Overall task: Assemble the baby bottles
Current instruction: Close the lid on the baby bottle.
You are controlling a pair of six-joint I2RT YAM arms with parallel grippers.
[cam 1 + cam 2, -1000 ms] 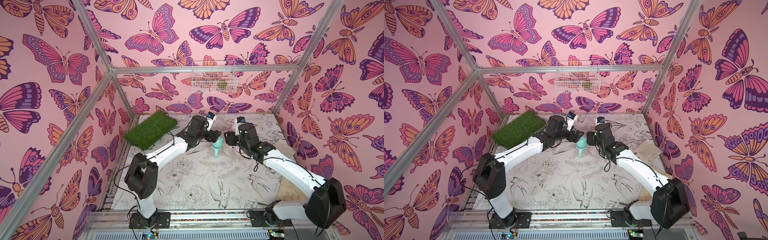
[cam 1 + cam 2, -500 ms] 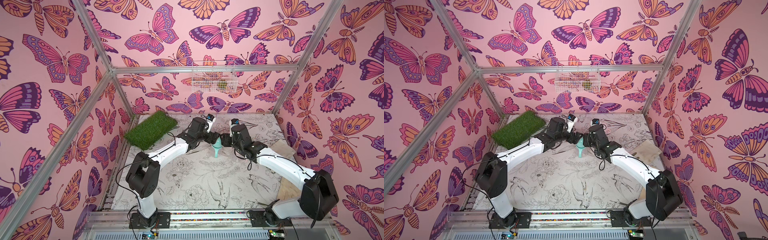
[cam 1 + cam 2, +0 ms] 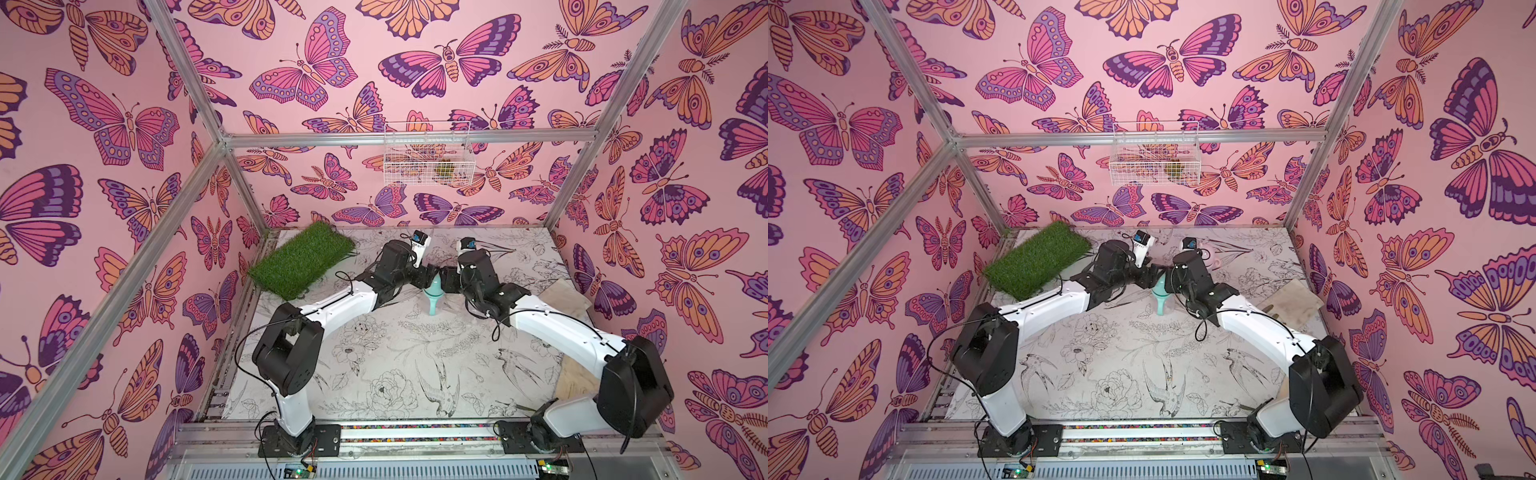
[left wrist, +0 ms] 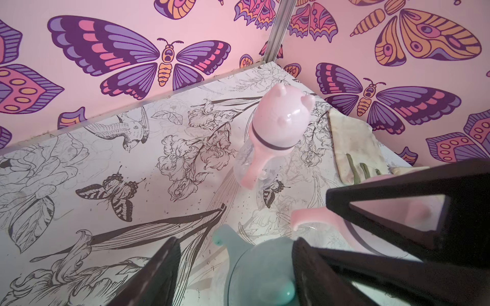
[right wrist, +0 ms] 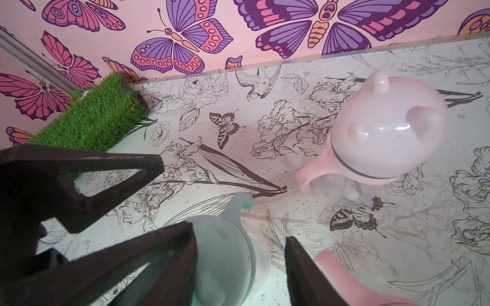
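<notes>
Clamping left hand (image 3: 428, 277) onto teal bottle (image 3: 432, 297); right hand (image 3: 445, 279) closer.

Robot lab cell. Aluminium frame (image 3: 332, 139), butterfly-print wall panels (image 3: 83, 249), sketch-print surface (image 3: 395, 345). Left arm (image 3: 332, 305) and right arm (image 3: 552, 328) are bolted to a front rail (image 3: 415, 434).

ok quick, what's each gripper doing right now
left gripper: closing on the teal cap
right gripper: open, jaws straddling the same cap, not clamped
</notes>
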